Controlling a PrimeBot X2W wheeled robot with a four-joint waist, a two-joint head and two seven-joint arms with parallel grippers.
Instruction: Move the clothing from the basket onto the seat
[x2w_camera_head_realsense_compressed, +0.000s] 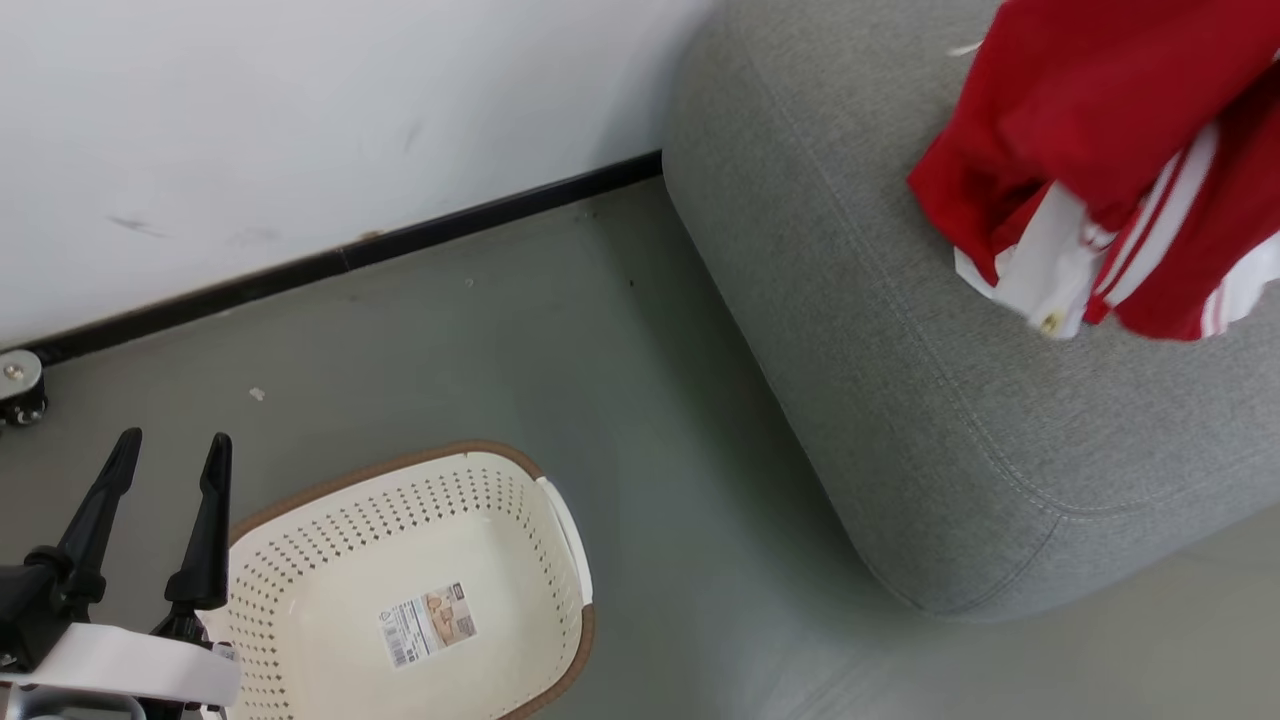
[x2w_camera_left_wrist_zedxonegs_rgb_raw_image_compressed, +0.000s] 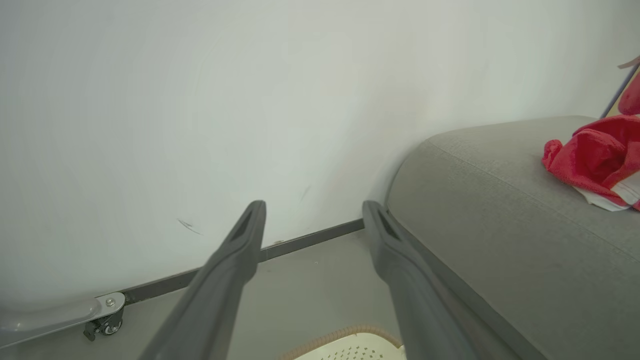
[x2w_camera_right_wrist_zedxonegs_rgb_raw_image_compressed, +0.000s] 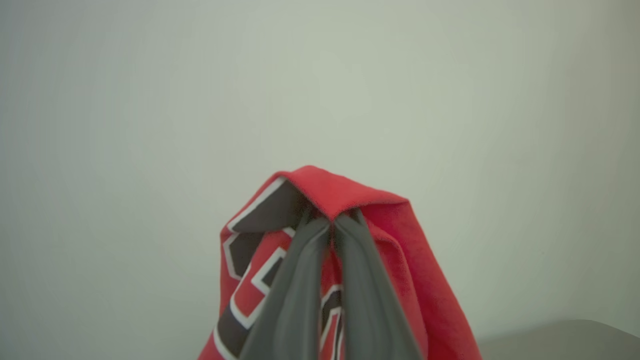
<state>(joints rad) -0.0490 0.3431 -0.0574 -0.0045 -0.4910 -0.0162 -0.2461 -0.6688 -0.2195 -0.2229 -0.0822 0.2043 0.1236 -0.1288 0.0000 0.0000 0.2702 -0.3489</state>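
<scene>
The right gripper (x2w_camera_right_wrist_zedxonegs_rgb_raw_image_compressed: 331, 220) has its two fingers pressed together on a fold of the red clothing (x2w_camera_right_wrist_zedxonegs_rgb_raw_image_compressed: 350, 195). The cloth drapes down over both fingers in front of a pale wall (x2w_camera_right_wrist_zedxonegs_rgb_raw_image_compressed: 150, 100). Dark block numerals (x2w_camera_right_wrist_zedxonegs_rgb_raw_image_compressed: 265, 215) edged in white run across the cloth, but it is folded and the digits cannot be read.

The left gripper (x2w_camera_head_realsense_compressed: 175, 445) has its two fingers spread wide apart. It is just beside the one basket (x2w_camera_head_realsense_compressed: 300, 560), which stands on the grey floor (x2w_camera_head_realsense_compressed: 650, 450). The basket is cream with rows of holes, a brown rim (x2w_camera_head_realsense_compressed: 400, 460) and one white handle (x2w_camera_head_realsense_compressed: 565, 540) in sight. One label (x2w_camera_head_realsense_compressed: 428, 625) lies flat on its bottom. It carries a barcode and a small picture, and its writing is too small to read.

The one grey seat (x2w_camera_head_realsense_compressed: 900, 380) is to the robot's right, well apart from the basket. In the head view, red clothing (x2w_camera_head_realsense_compressed: 1090, 120) with white stripes and white trim is over the seat's far end, and it is blurred. In the left wrist view one red heap (x2w_camera_left_wrist_zedxonegs_rgb_raw_image_compressed: 595, 150) lies on top of the seat (x2w_camera_left_wrist_zedxonegs_rgb_raw_image_compressed: 500, 225), with a second patch of red at the edge above it. I cannot tell whether these are separate garments.

A dark skirting strip (x2w_camera_head_realsense_compressed: 450, 225) runs along the wall's foot. One caster wheel (x2w_camera_head_realsense_compressed: 20, 390) sits at its left end.
</scene>
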